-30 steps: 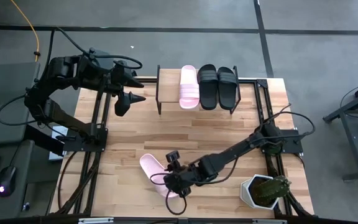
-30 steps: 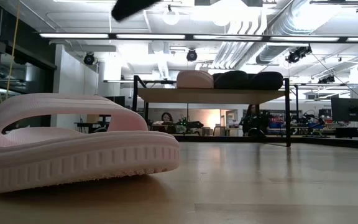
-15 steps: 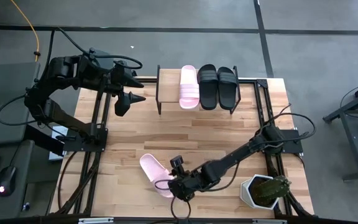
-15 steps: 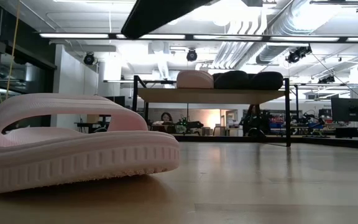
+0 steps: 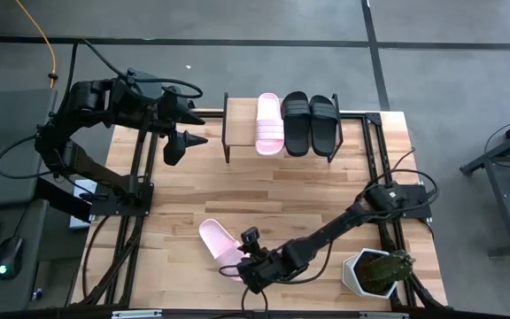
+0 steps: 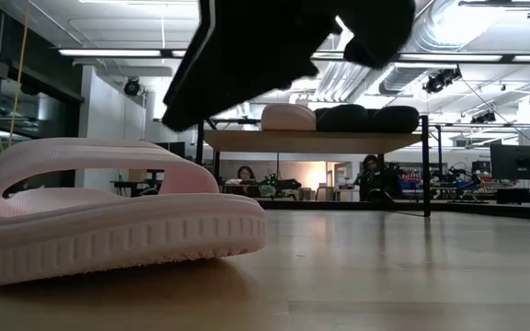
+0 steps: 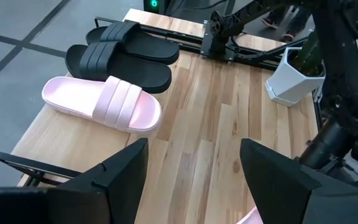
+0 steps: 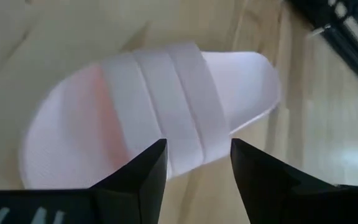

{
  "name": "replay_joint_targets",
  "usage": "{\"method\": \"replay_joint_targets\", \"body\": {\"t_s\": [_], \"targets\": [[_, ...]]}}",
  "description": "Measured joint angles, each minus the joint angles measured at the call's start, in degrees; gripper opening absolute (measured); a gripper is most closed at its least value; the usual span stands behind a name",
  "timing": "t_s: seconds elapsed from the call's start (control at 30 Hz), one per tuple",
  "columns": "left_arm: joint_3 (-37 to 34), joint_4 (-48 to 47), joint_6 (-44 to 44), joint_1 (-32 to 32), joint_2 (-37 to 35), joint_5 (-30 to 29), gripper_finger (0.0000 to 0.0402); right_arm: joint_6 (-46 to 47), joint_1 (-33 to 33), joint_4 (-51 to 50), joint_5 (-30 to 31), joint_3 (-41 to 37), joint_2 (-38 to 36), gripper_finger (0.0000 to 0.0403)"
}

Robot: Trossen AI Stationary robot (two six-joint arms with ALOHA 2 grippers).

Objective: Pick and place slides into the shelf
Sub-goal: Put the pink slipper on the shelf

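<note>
Right gripper point(image 5: 244, 268) hovers just above the loose pink slide point(image 5: 219, 247) on the tabletop point(image 5: 282, 186), fingers parted, gripping nothing. Well apart from that slide, the shelf point(image 5: 279, 122) carries one pink slide point(image 5: 268, 122) and two black slides point(image 5: 309, 122). Left gripper point(image 5: 187, 139) waits beside the shelf, spread wide, empty.

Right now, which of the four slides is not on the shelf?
The pink slide lying on the tabletop by the right hand; the other three sit on the shelf.
</note>
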Motion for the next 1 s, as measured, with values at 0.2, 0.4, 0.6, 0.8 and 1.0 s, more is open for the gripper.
{"method": "replay_joint_targets", "body": {"t_s": [0.2,0.4,0.6,0.8,1.0], "targets": [[0.0,0.0,0.0,0.0,0.0,0.0,0.0244,0.7,0.1,2.9,-3.2,0.0,0.5,0.0169],[0.0,0.0,0.0,0.0,0.2,0.0,0.0243,-1.8,1.5,4.2,-2.3,0.0,0.9,0.0169],[0.0,0.0,-0.1,0.0,0.2,0.0,0.0243,-2.3,2.7,4.4,0.3,0.0,1.4,0.0169],[0.0,0.0,-0.1,0.0,0.2,0.0,0.0243,-2.3,2.9,4.0,2.5,0.0,1.4,0.0169],[0.0,0.0,-0.1,0.0,0.2,0.0,0.0243,-2.2,2.9,3.6,2.0,0.0,1.4,0.0169]]}}
